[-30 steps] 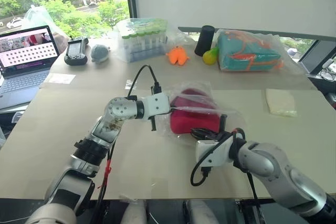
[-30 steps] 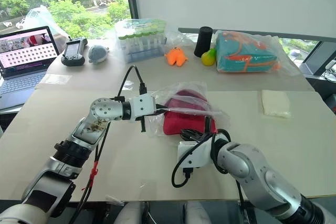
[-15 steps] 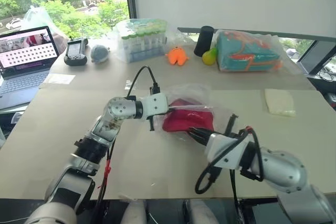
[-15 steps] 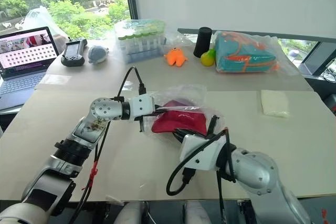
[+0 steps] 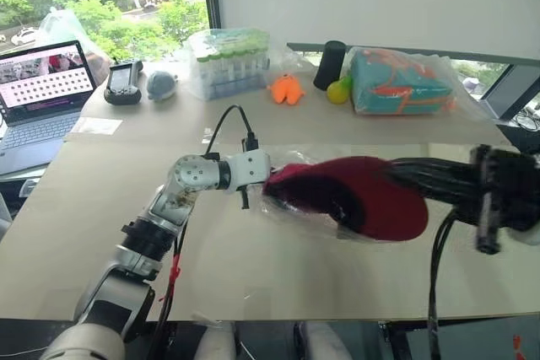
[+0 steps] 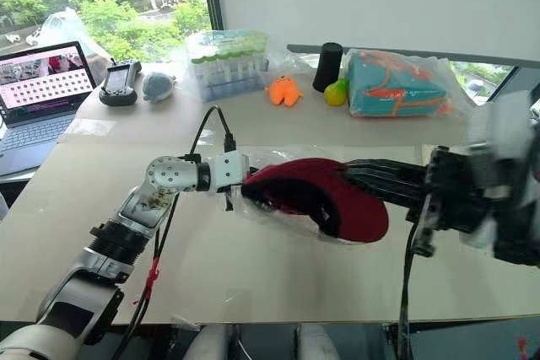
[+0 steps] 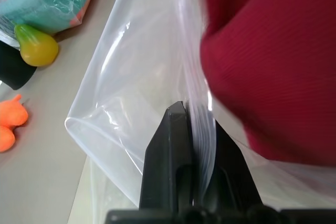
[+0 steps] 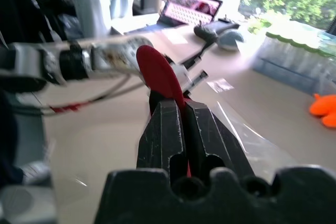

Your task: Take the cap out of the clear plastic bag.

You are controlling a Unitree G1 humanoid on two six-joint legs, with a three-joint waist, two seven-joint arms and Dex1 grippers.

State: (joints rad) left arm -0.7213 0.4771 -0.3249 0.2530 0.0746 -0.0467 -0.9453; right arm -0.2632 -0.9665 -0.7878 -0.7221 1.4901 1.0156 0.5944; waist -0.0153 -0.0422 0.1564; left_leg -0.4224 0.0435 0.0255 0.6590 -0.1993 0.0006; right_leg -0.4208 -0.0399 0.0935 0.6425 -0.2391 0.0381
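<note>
Cap (image 5: 371,196) lifted by right gripper (image 8: 181,109), left gripper (image 7: 193,129) pinching clear plastic bag (image 7: 131,98)

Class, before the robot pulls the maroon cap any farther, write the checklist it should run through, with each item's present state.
1. Right gripper shut on the maroon fabric baseball cap: ok.
2. Left gripper pinching the clear crinkly plastic bag: ok.
3. Cap lifted off the beige table: ok.
4. Cap fully free of the bag: not ok, its near end is under plastic film.
5. Small orange toy away from the pull: ok.
6. Bag untorn: cannot tell.
</note>
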